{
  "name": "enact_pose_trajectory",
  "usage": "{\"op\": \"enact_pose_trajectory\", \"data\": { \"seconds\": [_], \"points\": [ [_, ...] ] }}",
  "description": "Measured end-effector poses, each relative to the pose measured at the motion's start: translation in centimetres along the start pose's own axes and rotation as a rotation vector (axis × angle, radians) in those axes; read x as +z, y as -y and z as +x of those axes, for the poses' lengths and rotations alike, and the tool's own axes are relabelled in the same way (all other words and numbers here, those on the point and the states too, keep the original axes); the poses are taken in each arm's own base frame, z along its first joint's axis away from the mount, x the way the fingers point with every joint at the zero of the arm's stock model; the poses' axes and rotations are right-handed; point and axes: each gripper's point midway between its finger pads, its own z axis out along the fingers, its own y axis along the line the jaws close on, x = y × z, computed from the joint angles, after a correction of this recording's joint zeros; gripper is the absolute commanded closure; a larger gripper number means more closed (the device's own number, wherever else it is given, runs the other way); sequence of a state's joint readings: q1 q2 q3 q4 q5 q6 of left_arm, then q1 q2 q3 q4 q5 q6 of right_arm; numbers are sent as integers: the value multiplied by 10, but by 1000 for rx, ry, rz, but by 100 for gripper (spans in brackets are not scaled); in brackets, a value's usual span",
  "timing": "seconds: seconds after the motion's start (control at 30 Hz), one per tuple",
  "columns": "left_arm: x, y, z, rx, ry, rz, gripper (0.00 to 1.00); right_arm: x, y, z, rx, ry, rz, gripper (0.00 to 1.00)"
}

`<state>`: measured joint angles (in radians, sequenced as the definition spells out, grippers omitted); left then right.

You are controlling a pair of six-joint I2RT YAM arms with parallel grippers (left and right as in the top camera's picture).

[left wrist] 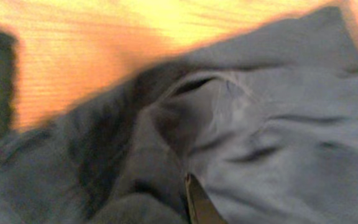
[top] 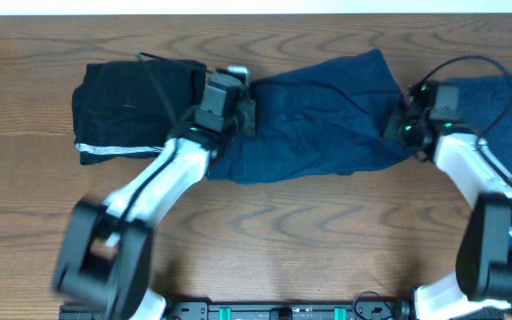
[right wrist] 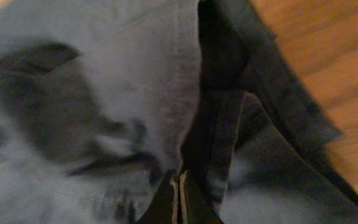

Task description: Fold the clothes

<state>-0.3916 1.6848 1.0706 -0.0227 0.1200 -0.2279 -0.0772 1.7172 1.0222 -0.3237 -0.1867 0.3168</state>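
Note:
A dark blue garment (top: 318, 116) lies spread across the middle of the table. My left gripper (top: 241, 111) is at its left edge. In the left wrist view only one finger tip (left wrist: 194, 198) shows, with blue cloth (left wrist: 272, 124) bunched over the other side, so it looks shut on the cloth. My right gripper (top: 401, 126) is at the garment's right edge. In the right wrist view its fingers (right wrist: 179, 186) are pressed together at a dark fold of the blue cloth (right wrist: 104, 74).
A folded black garment (top: 132, 107) with a white stripe lies at the left, touching the blue one. Another blue cloth (top: 505, 111) lies at the far right behind the right arm. Bare wooden table (top: 309, 240) runs along the front.

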Motion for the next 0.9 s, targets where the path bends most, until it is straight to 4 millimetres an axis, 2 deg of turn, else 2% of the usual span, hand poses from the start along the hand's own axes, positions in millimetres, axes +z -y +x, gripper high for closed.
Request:
{"op": "enact_pose_trajectory", "data": {
  "seconds": [0.03, 0.1, 0.2, 0.3, 0.47, 0.57, 0.63, 0.8, 0.9],
  "points": [
    [-18, 5, -13, 2, 29, 8, 94, -14, -2, -6, 8, 3, -1, 99],
    [-52, 12, -26, 5, 47, 16, 94, -39, -3, -8, 19, -5, -1, 99],
    [-96, 14, -24, 3, 28, 9, 94, -88, -3, -2, 44, -22, 7, 99],
    [-124, 9, 0, -10, -56, -16, 94, -125, 2, 20, 71, -68, 27, 99],
    [-154, -6, 55, -93, -267, -91, 94, -170, 8, 63, 104, -154, 64, 99],
    [-164, -15, 88, -150, -395, -147, 94, -178, 14, 87, 116, -206, 92, 99],
    [-167, -21, 107, -177, -461, -178, 94, -175, 21, 103, 124, -246, 116, 99],
    [-169, -36, 158, -227, -626, -257, 94, -150, 40, 150, 174, -368, 164, 98],
    [-171, -42, 187, -250, -704, -282, 94, -139, 48, 170, 224, -406, 188, 98]
  ]
}}
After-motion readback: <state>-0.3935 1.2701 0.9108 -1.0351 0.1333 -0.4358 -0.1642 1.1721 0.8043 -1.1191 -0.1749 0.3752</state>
